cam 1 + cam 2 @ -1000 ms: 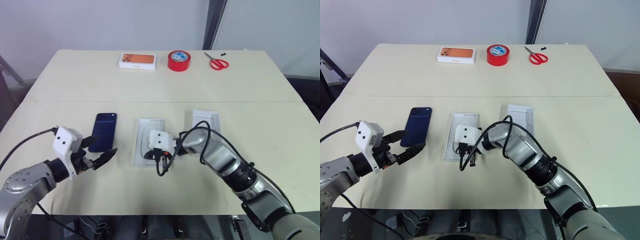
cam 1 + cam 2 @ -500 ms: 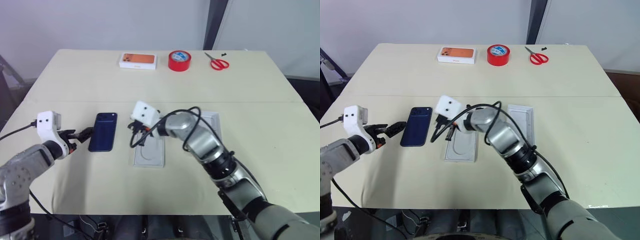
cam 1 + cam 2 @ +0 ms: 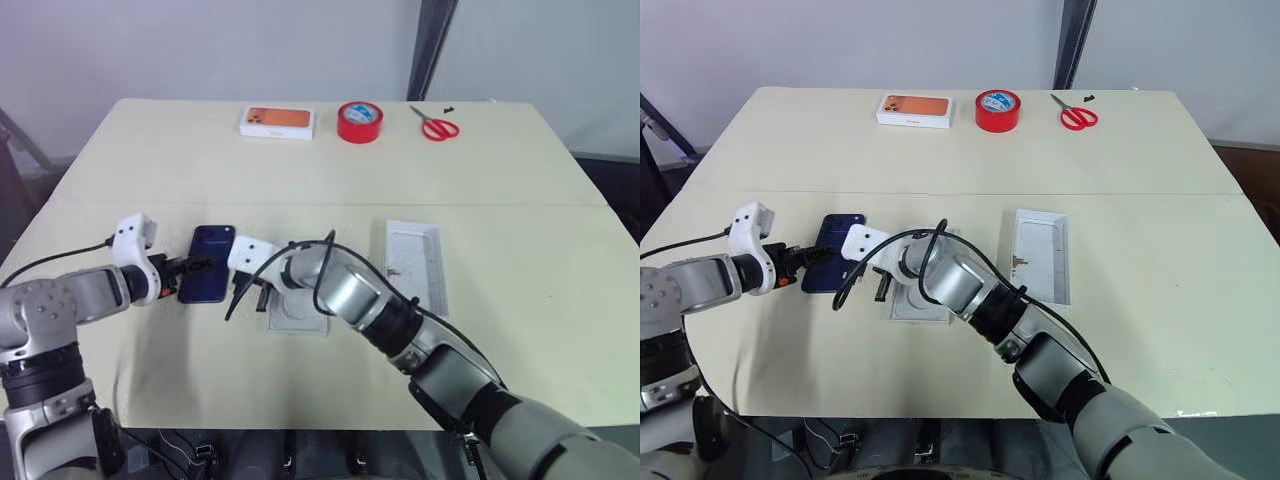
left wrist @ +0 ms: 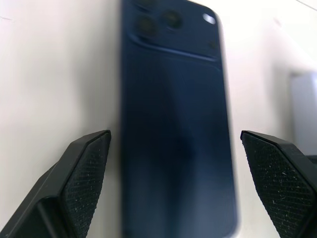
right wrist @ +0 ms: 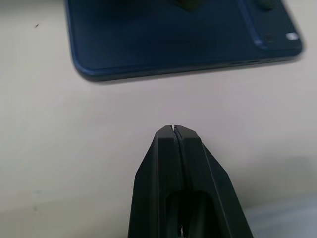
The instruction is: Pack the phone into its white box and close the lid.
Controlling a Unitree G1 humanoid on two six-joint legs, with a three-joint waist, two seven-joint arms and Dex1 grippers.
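The phone (image 3: 208,277) lies flat, back up, on the worktop (image 3: 300,170), just beside the white box (image 3: 300,305), which sits between it and the lid (image 3: 416,262) lying open side up. The left pincer (image 4: 173,186) is spread wide with 1 finger on each long side of the phone, neither pad visibly touching it. The right pincer (image 5: 177,135) is pressed fully shut, its tip on the bare worktop near the phone's other long edge.

The likely trouble is a poor pinch: the glossy phone lies flush on the surface, so the left fingers may slide over its edges or push it sideways. The shut right pincer could also nudge the phone or bump the box out of line.
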